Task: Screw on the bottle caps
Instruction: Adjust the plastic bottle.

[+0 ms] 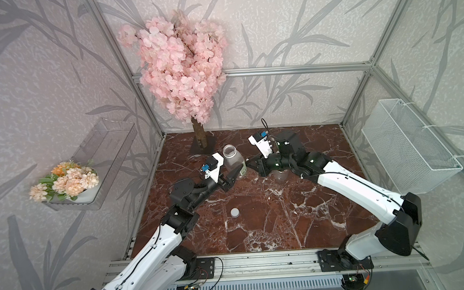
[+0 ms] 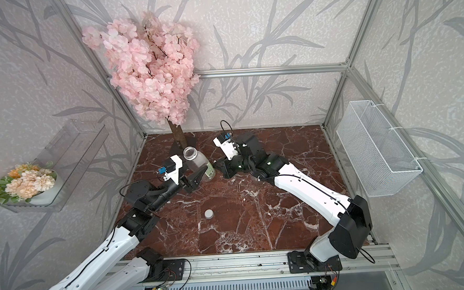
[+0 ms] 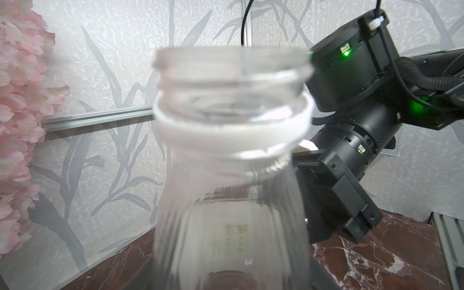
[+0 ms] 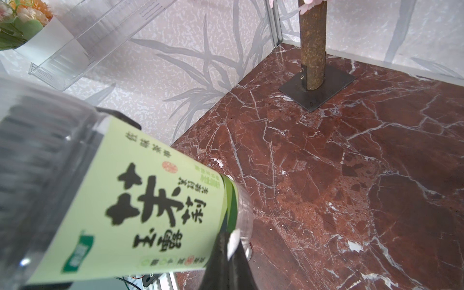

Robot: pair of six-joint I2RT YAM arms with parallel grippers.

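While the left gripper clamps the lower body of the clear, green-labelled bottle, whose mouth is uncapped, the right gripper sits with its jaws pressed together at the bottle's 3 o'clock, just beside its base. 1 white cap lies on the table at 6 o'clock from the bottle, well apart.

the clear plastic bottle is held above the red-brown marble worktop, in front of the pink blossom tree at the back left. the small round white cap lies well in front of the bottle. a white wire basket hangs on the right wall, a clear plastic shelf on the left.
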